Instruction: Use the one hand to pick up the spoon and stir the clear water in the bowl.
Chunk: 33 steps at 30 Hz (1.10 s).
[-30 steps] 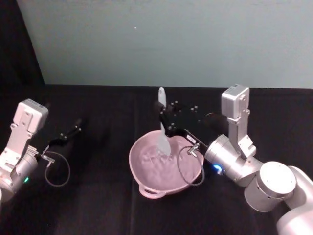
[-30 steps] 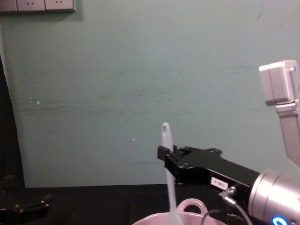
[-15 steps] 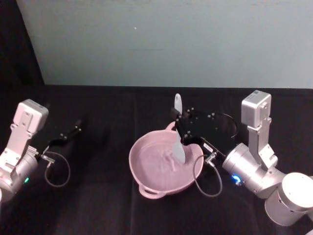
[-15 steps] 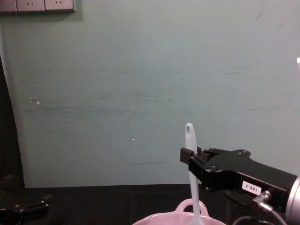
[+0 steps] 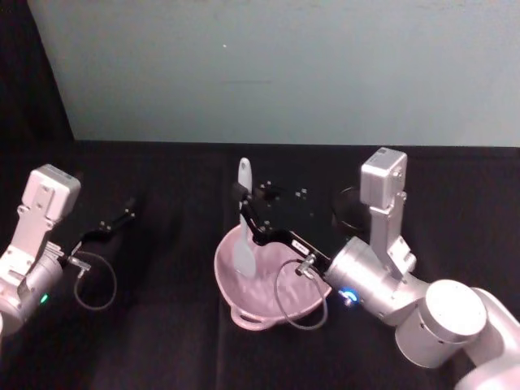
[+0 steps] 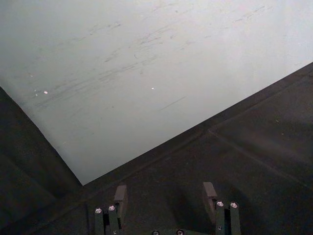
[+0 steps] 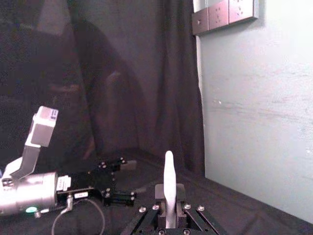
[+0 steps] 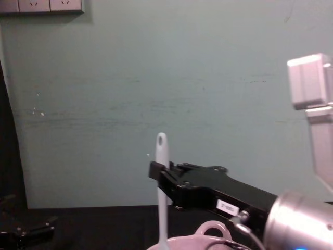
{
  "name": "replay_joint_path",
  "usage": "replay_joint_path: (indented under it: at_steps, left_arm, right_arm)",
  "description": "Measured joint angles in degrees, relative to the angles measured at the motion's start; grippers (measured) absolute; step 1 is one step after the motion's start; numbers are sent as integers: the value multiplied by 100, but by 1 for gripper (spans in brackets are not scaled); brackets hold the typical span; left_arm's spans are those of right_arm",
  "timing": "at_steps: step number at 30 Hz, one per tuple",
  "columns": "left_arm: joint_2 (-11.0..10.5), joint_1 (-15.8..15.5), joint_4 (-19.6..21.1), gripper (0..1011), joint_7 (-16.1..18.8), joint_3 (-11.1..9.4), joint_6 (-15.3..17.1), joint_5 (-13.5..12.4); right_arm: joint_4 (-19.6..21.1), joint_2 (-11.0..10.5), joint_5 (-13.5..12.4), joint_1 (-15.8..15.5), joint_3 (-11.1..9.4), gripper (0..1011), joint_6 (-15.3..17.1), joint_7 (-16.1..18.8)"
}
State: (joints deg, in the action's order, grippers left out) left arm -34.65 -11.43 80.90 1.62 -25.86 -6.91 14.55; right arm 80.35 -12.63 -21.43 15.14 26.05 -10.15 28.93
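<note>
Right gripper (image 5: 244,208) clamped on spoon (image 5: 243,248) handle. Spoon upright: holed tip above gripper, head down inside pink bowl (image 5: 222,272) just beneath. White label (image 8: 227,207) on gripper body, print illegible. Left gripper (image 6: 165,193) parked well apart, fingers spread.

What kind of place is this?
Probably a robotics lab bench: a black-draped table against a plain pale green wall with sockets, the right gripper holding a spoon in a pink bowl, and the left gripper parked at the left.
</note>
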Motion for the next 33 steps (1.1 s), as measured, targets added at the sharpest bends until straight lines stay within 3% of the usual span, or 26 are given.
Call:
replay_joint_path:
  at_steps: [7,13,21,24,29,33]
  left_arm:
    - [0,0,0,1005,0,0,0,0]
    - [0,0,0,1005,0,0,0,0]
    - [0,0,0,1005,0,0,0,0]
    - [0,0,0,1005,0,0,0,0]
    - [0,0,0,1005,0,0,0,0]
    - [0,0,0,1005,0,0,0,0]
  right_arm:
    - [-511,173,106,330,26,117,-204,-90]
    - [-702,142,375,428,-91,117,-329,-364]
    - [-401,-58,448,164,-354,117,-292,-533]
    - [-81,-219,418,-64,-432,117,-111,-515]
    - [241,-332,275,-307,-454,117,51,-397]
    - [400,-322,144,-443,-346,117,87,-255]
